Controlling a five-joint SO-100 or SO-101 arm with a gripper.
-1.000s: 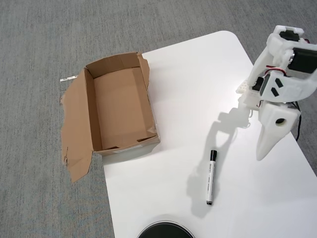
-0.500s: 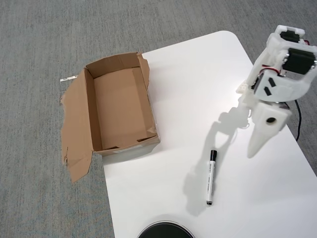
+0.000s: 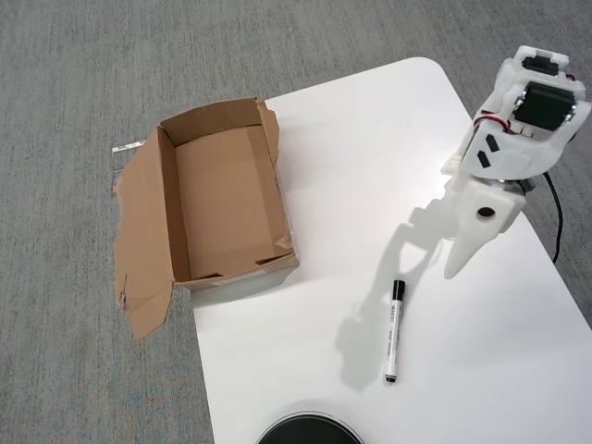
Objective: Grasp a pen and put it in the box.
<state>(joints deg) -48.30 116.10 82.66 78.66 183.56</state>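
**A:** On the white table (image 3: 351, 148), low and right of centre in the overhead view, lies the pen (image 3: 395, 330). It is flat and nearly upright in the picture, black cap toward the top, small black end toward the bottom. Nothing touches it.

**B:** And the gripper (image 3: 455, 268)?

**A:** Near the cap, up and to the right of it, apart from the pen. Its white tip points down and left. Only one tapered shape shows from above, so whether the fingers stand apart or together cannot be told.

**B:** So the step in hand is the approach, by the look of it.

**A:** That seems right; the grasp is not yet made. To do it well, the arm would want to come over the middle of the barrel, not the cap, with the fingers spread across the pen's width, one each side. Then straight down, so a fingertip does not nudge the pen and roll it.

**B:** A round barrel on a smooth table will likely roll at a touch.

**A:** Likely. Closing on the middle should also keep it level in the lift.

**B:** And the box (image 3: 227, 199)?

**A:** Well to the left, at the table's edge, open on top, empty inside, a torn flap splayed over the grey carpet (image 3: 65, 92). A dark round thing (image 3: 305, 432) sits at the bottom edge, clear of the path.
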